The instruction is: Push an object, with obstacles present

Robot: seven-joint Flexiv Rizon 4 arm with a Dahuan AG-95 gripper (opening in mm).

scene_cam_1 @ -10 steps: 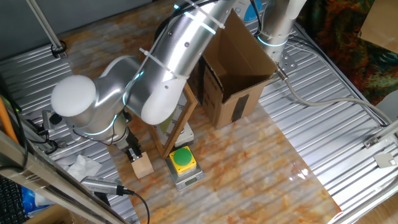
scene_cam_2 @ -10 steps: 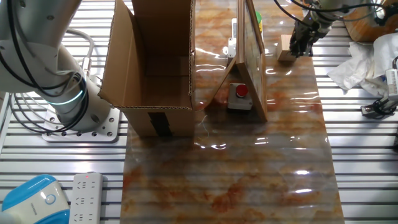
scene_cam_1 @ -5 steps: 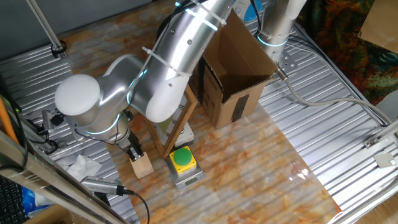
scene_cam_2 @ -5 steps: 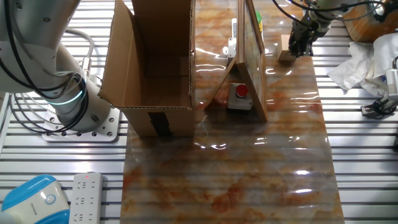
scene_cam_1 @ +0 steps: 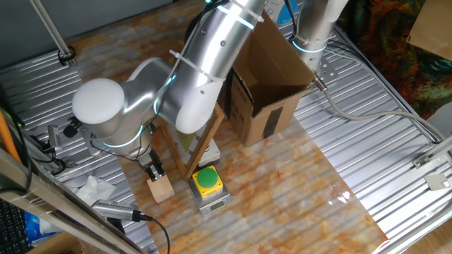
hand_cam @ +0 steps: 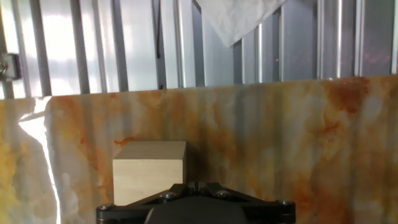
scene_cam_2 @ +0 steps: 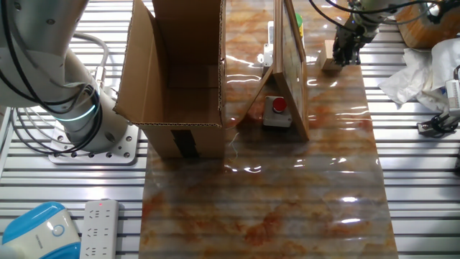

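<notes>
Gripper [scene_cam_1: 155,171] sits low at the edge of the marbled surface [scene_cam_1: 282,183], its dark fingers pressed together with nothing between them, the tips right against the back of the wooden cube [scene_cam_1: 161,188]. From the hand view the cube [hand_cam: 149,171] lies just ahead of the black gripper body and a little to its left, resting flat on the surface near the border with the ribbed metal beyond. In the other fixed view the gripper [scene_cam_2: 343,52] comes down beside the cube [scene_cam_2: 329,56], which stands at the far corner of the surface, close to the wooden-framed board [scene_cam_2: 291,65]. That board [scene_cam_1: 201,141] stands tilted on edge between the cube and the large cardboard box [scene_cam_1: 265,85], whose flaps are open (black tape shows on its side). The yellow push-button [scene_cam_1: 207,182] on its grey base rests just beside the cube, at the foot of the board. A crumpled white cloth [scene_cam_1: 95,189] lies on the metal slats near the cube.
</notes>
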